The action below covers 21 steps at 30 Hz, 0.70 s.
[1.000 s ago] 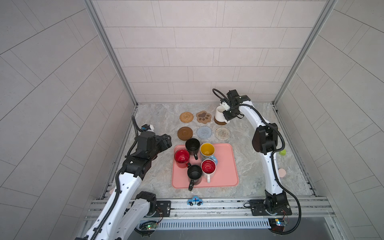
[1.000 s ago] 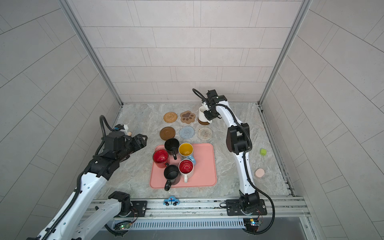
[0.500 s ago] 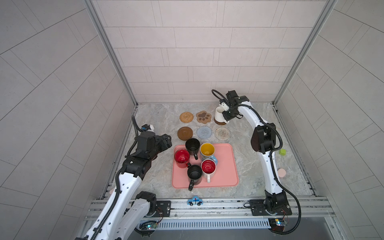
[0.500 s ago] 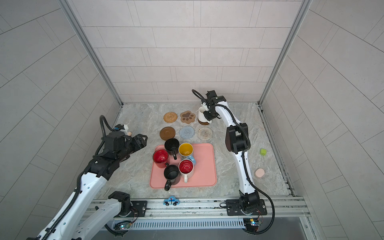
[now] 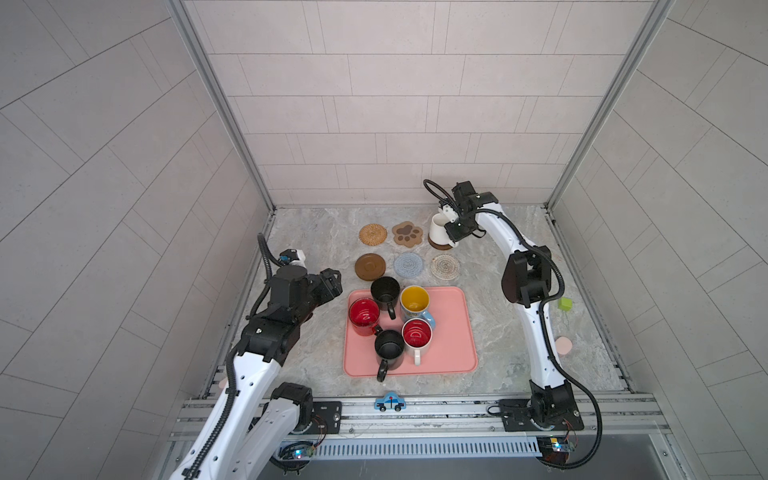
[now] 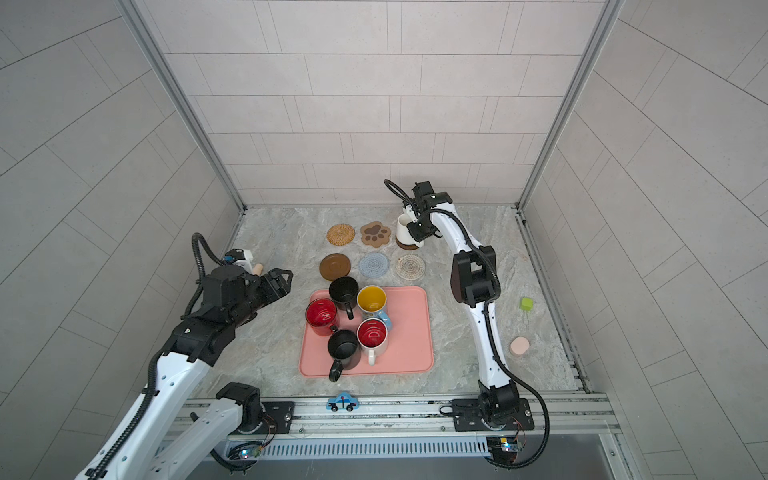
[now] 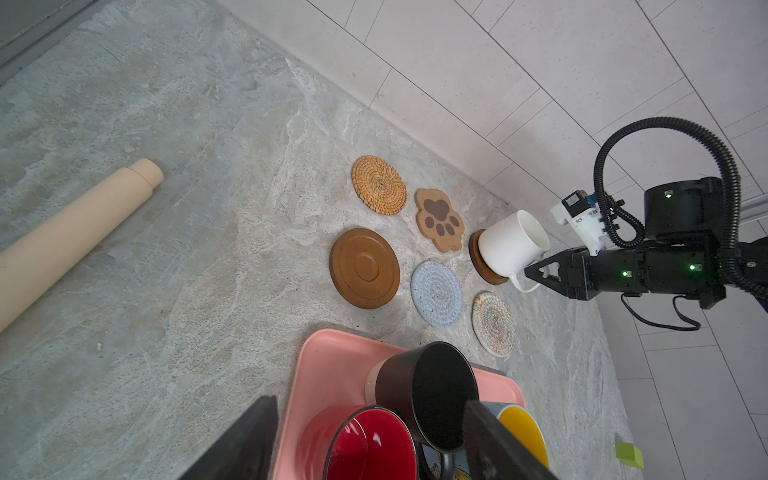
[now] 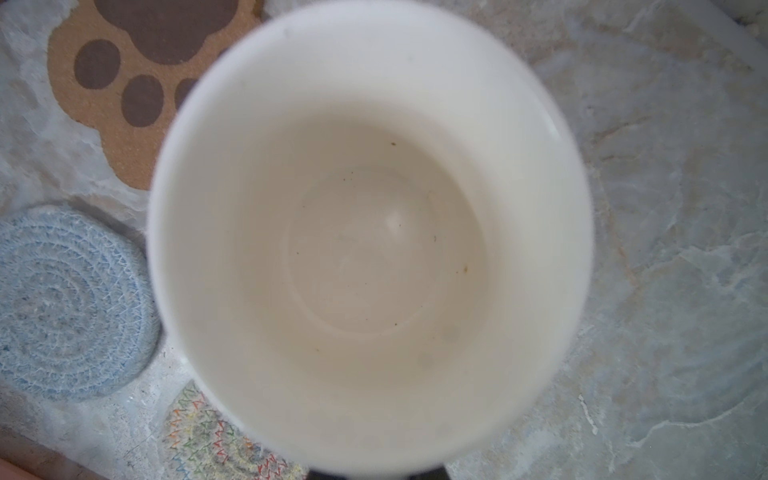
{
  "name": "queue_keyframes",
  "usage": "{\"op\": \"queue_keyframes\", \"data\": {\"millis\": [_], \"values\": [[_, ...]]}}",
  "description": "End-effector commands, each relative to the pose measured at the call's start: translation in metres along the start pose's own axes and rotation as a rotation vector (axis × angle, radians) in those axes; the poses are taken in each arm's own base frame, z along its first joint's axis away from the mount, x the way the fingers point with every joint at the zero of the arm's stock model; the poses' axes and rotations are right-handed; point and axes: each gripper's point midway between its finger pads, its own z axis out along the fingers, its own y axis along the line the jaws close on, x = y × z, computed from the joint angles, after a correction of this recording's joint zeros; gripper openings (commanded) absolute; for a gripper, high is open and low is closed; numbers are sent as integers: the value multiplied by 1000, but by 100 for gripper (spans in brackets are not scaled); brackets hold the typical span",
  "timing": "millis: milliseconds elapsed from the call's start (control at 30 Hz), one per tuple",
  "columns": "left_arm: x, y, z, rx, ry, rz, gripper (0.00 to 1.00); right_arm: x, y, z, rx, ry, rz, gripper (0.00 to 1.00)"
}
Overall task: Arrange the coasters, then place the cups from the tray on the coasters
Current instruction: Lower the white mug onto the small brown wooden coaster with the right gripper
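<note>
My right gripper (image 7: 531, 272) pinches the handle of the white cup (image 7: 509, 245) on a wooden coaster (image 7: 485, 272); my left gripper (image 6: 286, 281) hangs wide open.

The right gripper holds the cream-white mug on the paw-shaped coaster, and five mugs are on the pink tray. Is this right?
Not quite. The left wrist view shows the cream-white mug, held by the right gripper, on a dark brown wooden coaster beside the paw-shaped coaster. Five mugs are indeed on the pink tray.
</note>
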Motion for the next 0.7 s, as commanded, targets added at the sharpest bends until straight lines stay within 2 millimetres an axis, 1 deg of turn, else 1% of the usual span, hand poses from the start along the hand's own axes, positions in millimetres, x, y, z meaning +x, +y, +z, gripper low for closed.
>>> {"op": "queue_keyframes", "data": {"millis": [0,267,667], "values": [[0,6,-1,-19,-12,-18,78,-9,-8,-8,20,-37,-8,9],[-1,5,-2,-17,-17,-21,78,0,-6,-3,11,-5,-15,9],[-1,6,-5,-16,-24,-28,78,20,-4,7,6,64,-30,11]]}}
